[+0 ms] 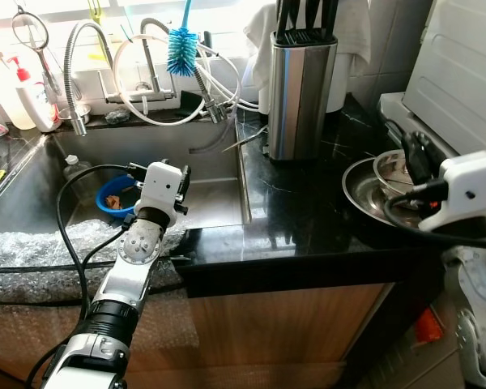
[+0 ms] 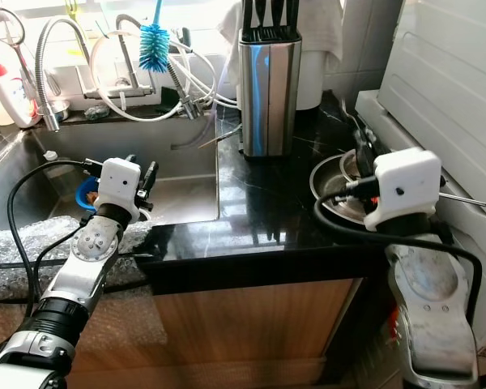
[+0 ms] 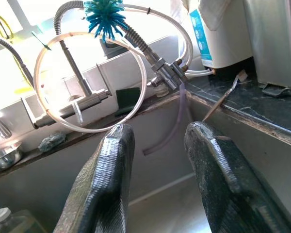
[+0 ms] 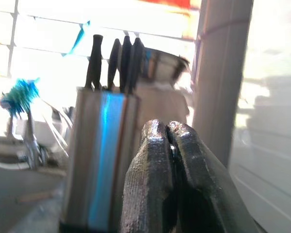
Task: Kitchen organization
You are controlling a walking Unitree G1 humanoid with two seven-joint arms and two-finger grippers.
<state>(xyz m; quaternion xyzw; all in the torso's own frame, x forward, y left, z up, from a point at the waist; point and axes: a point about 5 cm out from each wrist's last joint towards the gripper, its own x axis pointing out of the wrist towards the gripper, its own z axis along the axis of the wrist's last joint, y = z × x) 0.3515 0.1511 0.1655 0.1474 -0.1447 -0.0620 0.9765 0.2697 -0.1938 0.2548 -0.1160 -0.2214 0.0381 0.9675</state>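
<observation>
I'm holding the left gripper (image 3: 155,141) over the sink (image 1: 202,162), fingers wide. The right gripper (image 4: 170,141) is hovering over the bowls (image 1: 364,190) on the bench (image 1: 292,219), fingers pressed together, empty.

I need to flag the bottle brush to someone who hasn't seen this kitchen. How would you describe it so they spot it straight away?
Start at the sink left of the black counter and look up to the taps along its back edge. The bottle brush hangs head-down in front of the hoses there, left of the steel knife block. Its bright blue bristle head is the only such colour among chrome and white tubing.
</observation>
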